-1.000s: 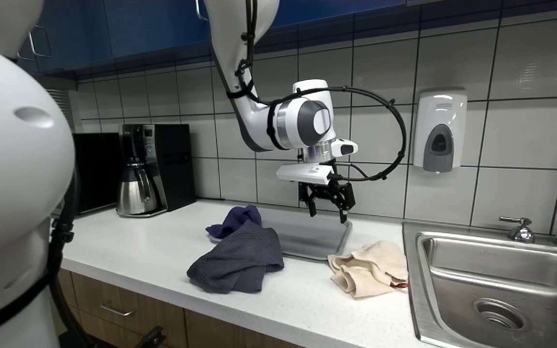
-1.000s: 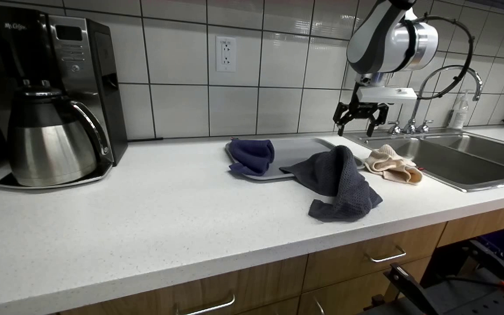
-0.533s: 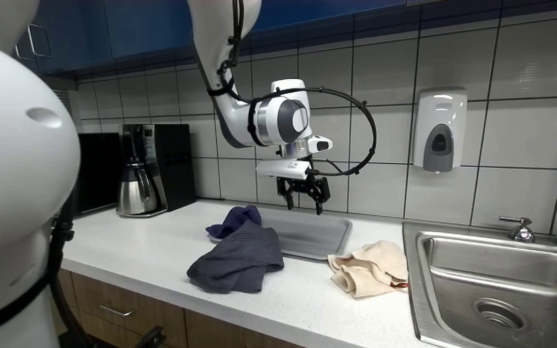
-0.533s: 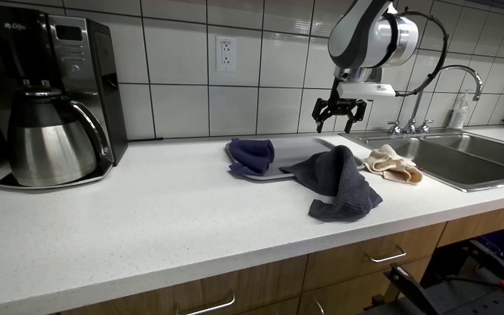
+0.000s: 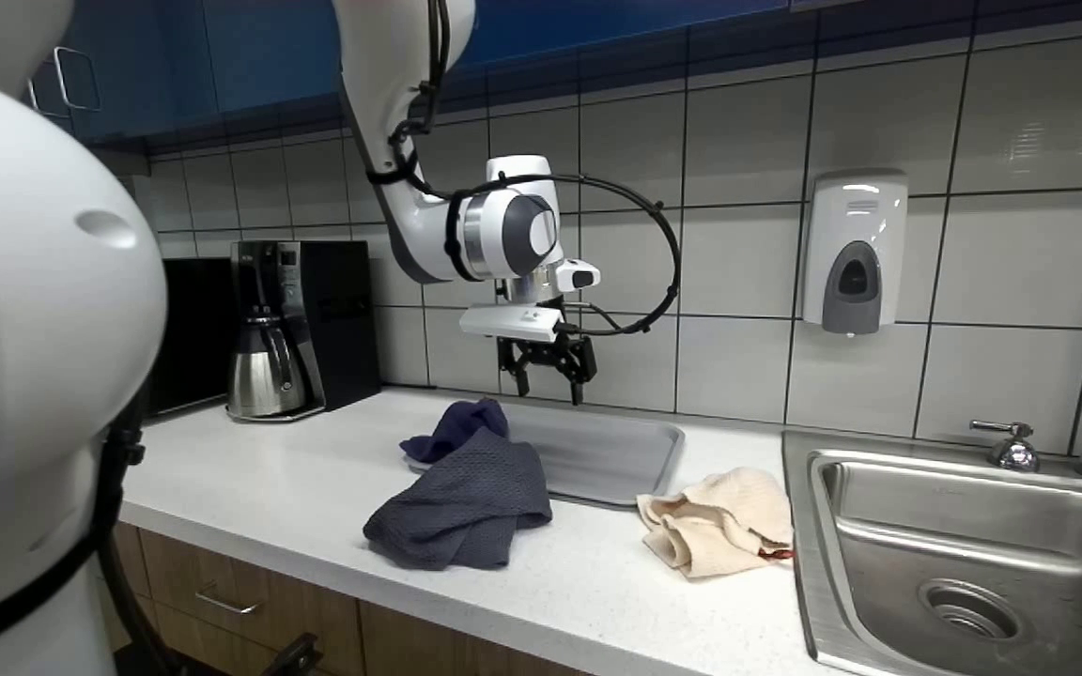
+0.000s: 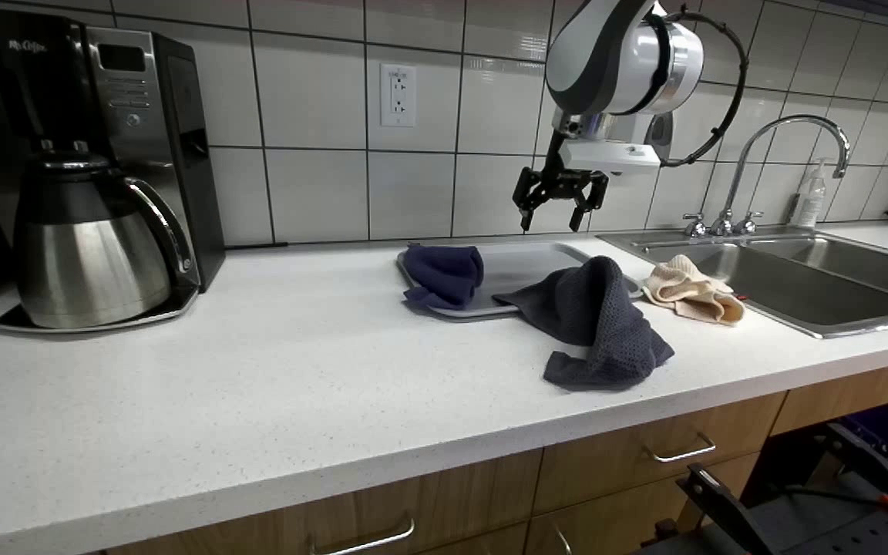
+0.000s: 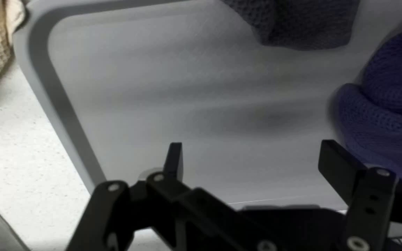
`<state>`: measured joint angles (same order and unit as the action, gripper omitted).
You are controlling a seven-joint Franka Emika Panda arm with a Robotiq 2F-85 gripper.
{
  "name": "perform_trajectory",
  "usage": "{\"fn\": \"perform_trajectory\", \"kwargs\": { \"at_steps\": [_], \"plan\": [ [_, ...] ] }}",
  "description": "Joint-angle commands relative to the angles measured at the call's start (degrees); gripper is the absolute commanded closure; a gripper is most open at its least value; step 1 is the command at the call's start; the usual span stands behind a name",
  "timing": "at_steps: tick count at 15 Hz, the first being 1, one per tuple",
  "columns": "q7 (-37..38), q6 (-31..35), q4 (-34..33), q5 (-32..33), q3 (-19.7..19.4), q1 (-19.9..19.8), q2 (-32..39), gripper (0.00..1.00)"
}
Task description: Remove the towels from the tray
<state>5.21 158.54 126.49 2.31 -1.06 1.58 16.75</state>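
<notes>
End effector [image 5: 549,394] shifted toward purple towel [image 5: 459,430] (away from sink [image 5: 810,526]).

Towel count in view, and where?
3: purple towel, mostly on the tray; dark gray towel, draped from the tray onto the counter; cream towel, on the counter between tray and sink. Folds could hide another.

Surface: white speckled countertop [image 6: 259,393] | gray tray [image 5: 607,460]: lying flat on countertop | charcoal towel [image 6: 610,331]: front part bunched on countertop, rear part over tray rim | beige towel [image 5: 729,526]: crumpled on countertop, between tray and sink [image 5: 809,540], just beside tray corner | sink: set into countertop | coffee maker [image 5: 327,324]: upright on countertop, well apart from tray
</notes>
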Motion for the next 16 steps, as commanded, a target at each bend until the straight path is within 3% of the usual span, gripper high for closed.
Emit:
{"fn": "perform_trajectory", "kwargs": {
  "at_steps": [1,9,16],
  "plan": [
    [-1.0,0.9,-0.3,0.2,0.9,0.9,-0.7,0.00],
    [-5.8,3.7,0.0,-0.1,2.7,1.2,-0.7,0.00],
    [-11.9,6.8,0.9,-1.6,6.8,0.7,-0.5,0.00]
  ]
}}
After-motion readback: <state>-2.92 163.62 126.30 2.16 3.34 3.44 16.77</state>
